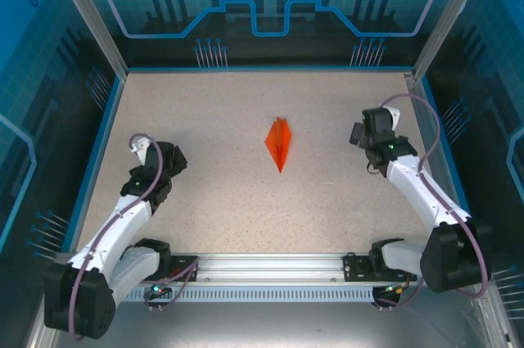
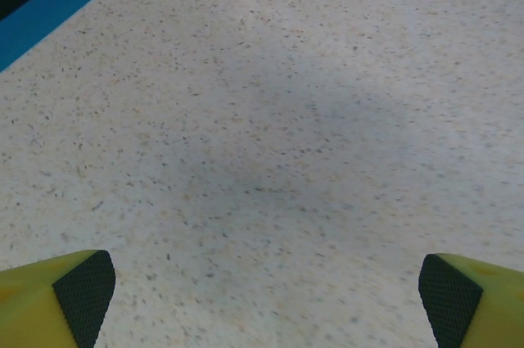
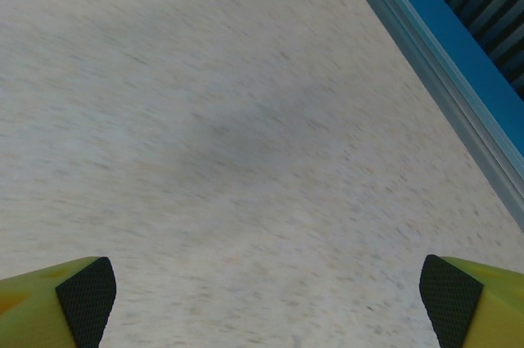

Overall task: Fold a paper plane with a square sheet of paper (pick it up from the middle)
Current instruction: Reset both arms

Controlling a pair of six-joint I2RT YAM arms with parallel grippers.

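A speckled beige table (image 1: pixel 205 110) with a blue rim sits inside an enclosure of blue patterned walls. The paper plane (image 1: pixel 279 142), a slim bright orange dart with a centre crease, lies flat near the middle of the table, its nose pointing toward the arm bases. The left gripper (image 2: pixel 266 303) hovers over bare table with its jaws wide apart, holding nothing. The right gripper (image 3: pixel 266 303) does the same near the right-hand rim. Both are well apart from the plane. The folding looks finished, so the sensible course is to keep both arms out wide and avoid brushing the light paper.
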